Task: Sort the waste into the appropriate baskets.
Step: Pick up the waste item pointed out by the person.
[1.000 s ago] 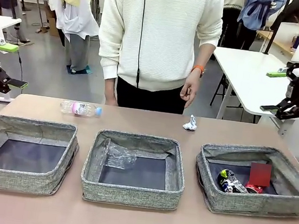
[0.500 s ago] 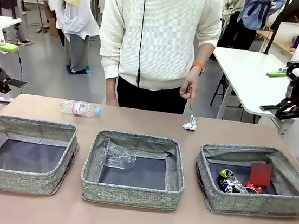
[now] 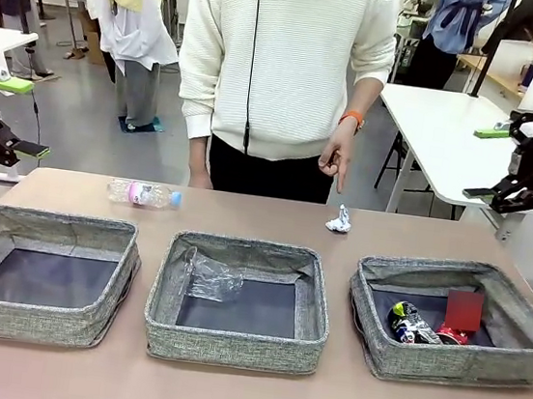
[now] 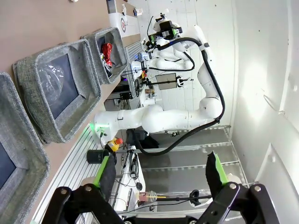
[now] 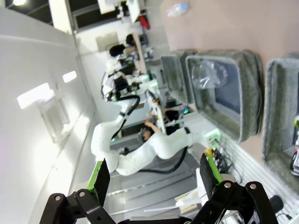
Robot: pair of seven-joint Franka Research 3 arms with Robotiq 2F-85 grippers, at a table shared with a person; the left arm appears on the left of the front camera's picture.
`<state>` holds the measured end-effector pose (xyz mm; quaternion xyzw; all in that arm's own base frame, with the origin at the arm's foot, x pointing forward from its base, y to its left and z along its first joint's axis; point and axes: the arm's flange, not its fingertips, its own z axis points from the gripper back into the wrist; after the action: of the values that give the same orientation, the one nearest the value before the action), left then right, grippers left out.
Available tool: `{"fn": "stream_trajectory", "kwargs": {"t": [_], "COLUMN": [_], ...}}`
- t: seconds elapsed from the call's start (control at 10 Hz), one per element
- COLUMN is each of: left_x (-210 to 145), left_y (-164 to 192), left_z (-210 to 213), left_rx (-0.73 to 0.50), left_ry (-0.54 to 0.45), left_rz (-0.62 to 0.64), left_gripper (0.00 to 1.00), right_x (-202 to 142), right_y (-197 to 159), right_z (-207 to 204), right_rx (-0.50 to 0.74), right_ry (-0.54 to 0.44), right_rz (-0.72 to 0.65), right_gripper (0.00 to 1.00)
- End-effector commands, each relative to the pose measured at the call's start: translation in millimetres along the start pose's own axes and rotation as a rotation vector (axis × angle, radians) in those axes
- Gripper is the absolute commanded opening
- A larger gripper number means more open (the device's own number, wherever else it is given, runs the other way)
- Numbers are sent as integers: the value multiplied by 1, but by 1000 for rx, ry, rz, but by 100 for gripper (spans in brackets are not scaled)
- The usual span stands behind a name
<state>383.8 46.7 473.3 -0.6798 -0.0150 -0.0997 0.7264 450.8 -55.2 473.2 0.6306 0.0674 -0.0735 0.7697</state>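
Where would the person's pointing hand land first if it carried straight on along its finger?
Most likely the white paper wad on the table below the person's hand; depth is unclear, so it could reach bare table beside it.

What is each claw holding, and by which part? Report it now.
Nothing is held: the left claw and the right claw both stand open and empty.

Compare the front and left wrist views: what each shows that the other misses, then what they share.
Front, not left wrist: the person's pointing hand and the clear bottle on the table. Left wrist, not front: the right arm's white links, bending far back. Both: the crumpled clear plastic in the middle basket, the red can in the right basket.
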Motion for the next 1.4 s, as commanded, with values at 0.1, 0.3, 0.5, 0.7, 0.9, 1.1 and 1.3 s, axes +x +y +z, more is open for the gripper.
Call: {"fn": "stream_trajectory", "kwargs": {"t": [0.1,0.3,0.5,0.7,0.9,1.1,1.3], "left_x": [0,0,0,0,0,0,0], "left_y": [-3,-3,-3,-3,-3,-3,-3], "left_z": [-1,-1,-1,-1,-1,-1,-1], "left_rx": [-2,-2,-2,-2,-2,-2,-2], "left_ry": [-7,-7,-7,-7,-7,-7,-7], "left_rz": [9,9,9,9,9,9,9], "left_gripper": [100,100,100,100,100,100,100], "right_x": [84,143,158,131,160,166,169], "right_y": [35,24,22,31,5,-9,-24], "right_z": [-104,-176,-177,-196,-211,-212,-218], "right_rx": [-624,-1119,-1240,-662,-950,-1029,-1177], "right_ry": [-259,-531,-634,-313,-286,-170,-157], "right_rz": [11,0,-16,185,297,434,553], "right_gripper": [100,100,100,100,100,100,100]}}
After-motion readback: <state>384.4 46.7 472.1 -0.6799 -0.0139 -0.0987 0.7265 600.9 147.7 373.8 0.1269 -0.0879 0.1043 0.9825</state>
